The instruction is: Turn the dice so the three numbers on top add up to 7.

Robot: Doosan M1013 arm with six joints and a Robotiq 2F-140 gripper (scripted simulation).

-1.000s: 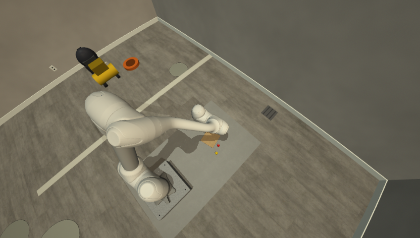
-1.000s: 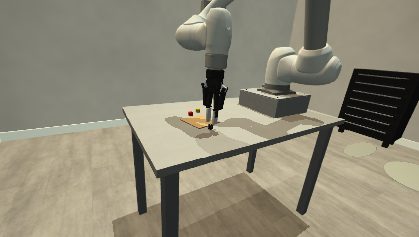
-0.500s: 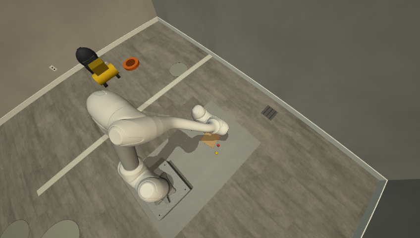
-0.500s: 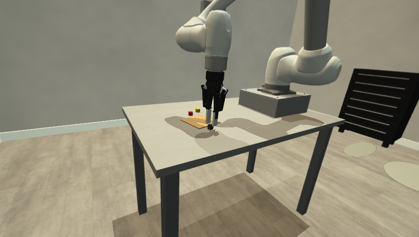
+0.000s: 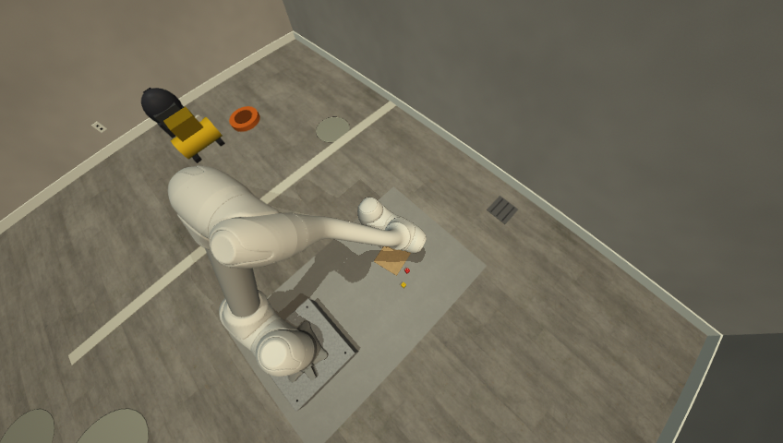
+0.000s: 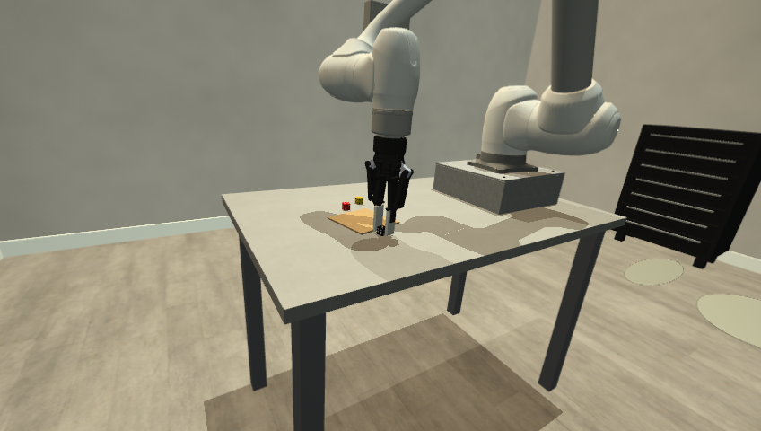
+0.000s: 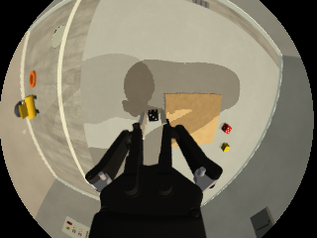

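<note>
A black die (image 6: 380, 230) (image 7: 153, 115) with white pips rests on the table just beside the mat. The orange-tan mat (image 5: 391, 261) (image 6: 349, 221) (image 7: 195, 121) lies flat. My gripper (image 6: 383, 228) (image 7: 154, 116) points down with its fingertips low on either side of the black die, a little apart and not closed on it. A red die (image 5: 406, 270) (image 6: 345, 206) (image 7: 227, 129) and a yellow die (image 5: 403, 284) (image 6: 359, 200) (image 7: 226, 147) rest on the table off the mat's other side. The top numbers are too small to read surely. The arm hides the black die in the top view.
The grey table (image 5: 439, 280) (image 6: 283, 256) carries the arm's base block (image 5: 330, 351) (image 6: 472, 187). The arm's shadow falls across the table and part of the mat. A black cabinet (image 6: 688, 187) stands on the floor beyond the table.
</note>
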